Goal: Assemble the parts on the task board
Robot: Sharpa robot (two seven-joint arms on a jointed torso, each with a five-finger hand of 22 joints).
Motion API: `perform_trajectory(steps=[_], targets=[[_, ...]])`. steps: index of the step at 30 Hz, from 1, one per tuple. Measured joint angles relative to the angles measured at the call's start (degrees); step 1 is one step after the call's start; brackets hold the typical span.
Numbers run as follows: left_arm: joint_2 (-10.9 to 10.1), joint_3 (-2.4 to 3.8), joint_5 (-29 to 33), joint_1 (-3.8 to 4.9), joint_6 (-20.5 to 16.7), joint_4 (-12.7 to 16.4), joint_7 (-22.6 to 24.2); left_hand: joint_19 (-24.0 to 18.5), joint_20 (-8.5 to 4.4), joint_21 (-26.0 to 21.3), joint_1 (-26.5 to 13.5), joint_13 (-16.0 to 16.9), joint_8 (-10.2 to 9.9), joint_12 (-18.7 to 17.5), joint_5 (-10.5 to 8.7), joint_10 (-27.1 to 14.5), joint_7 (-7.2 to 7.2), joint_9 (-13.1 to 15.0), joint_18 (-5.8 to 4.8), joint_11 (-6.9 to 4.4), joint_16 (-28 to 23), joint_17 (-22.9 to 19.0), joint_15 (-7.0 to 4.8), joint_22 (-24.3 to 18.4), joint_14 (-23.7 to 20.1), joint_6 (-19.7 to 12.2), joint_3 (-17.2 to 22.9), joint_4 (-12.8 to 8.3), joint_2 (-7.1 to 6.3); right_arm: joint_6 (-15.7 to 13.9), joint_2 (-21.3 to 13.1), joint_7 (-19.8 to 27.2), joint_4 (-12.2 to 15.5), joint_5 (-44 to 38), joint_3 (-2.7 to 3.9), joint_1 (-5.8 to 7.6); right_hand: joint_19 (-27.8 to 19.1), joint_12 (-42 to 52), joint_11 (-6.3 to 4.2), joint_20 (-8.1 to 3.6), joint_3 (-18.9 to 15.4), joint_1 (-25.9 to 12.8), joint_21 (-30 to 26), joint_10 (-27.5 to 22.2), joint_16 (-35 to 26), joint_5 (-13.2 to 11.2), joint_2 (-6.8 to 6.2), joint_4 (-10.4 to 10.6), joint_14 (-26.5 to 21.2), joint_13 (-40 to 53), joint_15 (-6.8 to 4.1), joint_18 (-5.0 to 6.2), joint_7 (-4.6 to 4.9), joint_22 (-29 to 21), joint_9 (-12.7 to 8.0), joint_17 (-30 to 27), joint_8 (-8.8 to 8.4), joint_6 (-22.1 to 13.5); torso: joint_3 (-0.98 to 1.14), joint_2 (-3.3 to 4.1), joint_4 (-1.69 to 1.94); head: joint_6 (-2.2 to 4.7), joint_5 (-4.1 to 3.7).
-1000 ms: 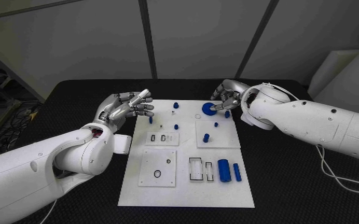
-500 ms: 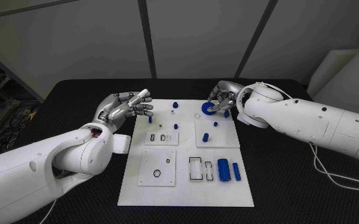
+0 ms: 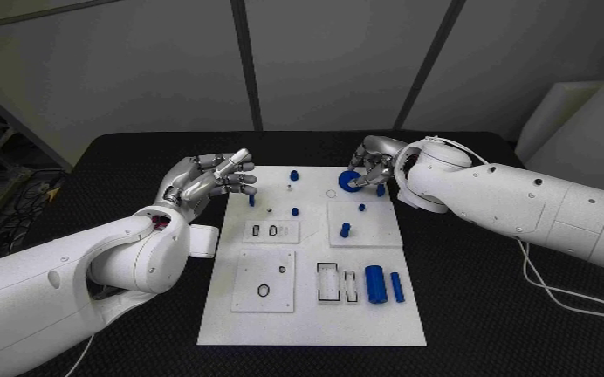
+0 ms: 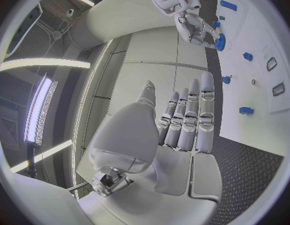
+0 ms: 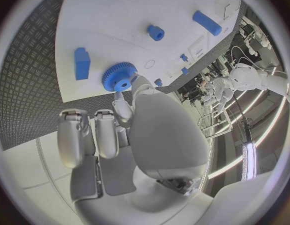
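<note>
The white task board [image 3: 315, 325] lies mid-table with several small blue parts on it. My right hand [image 3: 374, 164] hovers over the board's far right corner and has its fingertips around a blue gear [image 3: 349, 182] that lies on the board. From the right wrist, the gear [image 5: 118, 76] shows at my fingertips, on the board [image 5: 120, 15] and beside a blue block [image 5: 82, 63]. My left hand [image 3: 211, 178] hangs over the board's far left edge, fingers stretched out and holding nothing. The left wrist view looks past the left hand [image 4: 182, 120] to the right hand [image 4: 192, 22] with the gear [image 4: 219, 42].
A thick blue cylinder [image 3: 375, 285] and a thin blue bar [image 3: 398, 287] lie near the board's right front, next to two rectangular slots [image 3: 330, 283]. Blue pegs [image 3: 295, 175] stand further back. Raised white plates [image 3: 265, 281] sit on the board. Black table surrounds it.
My right hand has shifted slightly left over the board, while the gear has stayed in place. My left hand has stayed put.
</note>
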Motion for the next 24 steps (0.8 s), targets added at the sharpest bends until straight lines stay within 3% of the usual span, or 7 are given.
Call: perform_trajectory(steps=[19, 24], targets=[[-0.03, 0.00, 0.00, -0.04, 0.02, -0.11, -0.02, 0.00, 0.00, 0.00, 0.00, 0.00, 0.00, 0.00, 0.00, 0.00, 0.00, 0.00, 0.00, 0.00, -0.22, 0.06, 0.00, -0.05, 0.00, 0.00, 0.00, 0.00, 0.00, 1.48, -0.05, -0.20, 0.04, -1.54, 0.03, 0.04, 0.00, 0.00, 0.00, 0.00, 0.08, 0.56, 0.05, 0.00, 0.22, 0.28, -0.04, -0.41, 0.00, 0.29, 0.00, 0.00, 0.00, -0.01, -0.01, -0.01, 0.18, 0.00, 0.01, 0.00, -0.04, -0.36, -0.05], [-0.03, 0.00, 0.00, -0.05, 0.02, -0.11, -0.02, 0.00, 0.00, 0.00, 0.00, 0.00, 0.00, 0.00, 0.00, 0.00, 0.00, 0.00, 0.00, 0.00, -0.22, 0.06, 0.00, -0.05, 0.00, 0.00, 0.00, 0.00, 0.00, 1.52, 0.21, -0.25, -0.14, -1.97, 0.06, 0.07, -0.01, 0.74, -0.23, 0.00, 0.68, 1.39, 0.05, 0.22, 0.22, 0.28, 0.79, -1.00, 0.00, 1.03, 0.00, 0.00, -0.08, -0.01, 0.09, -0.02, 0.96, 1.29, 0.00, 0.00, -0.04, -0.42, -0.10]])
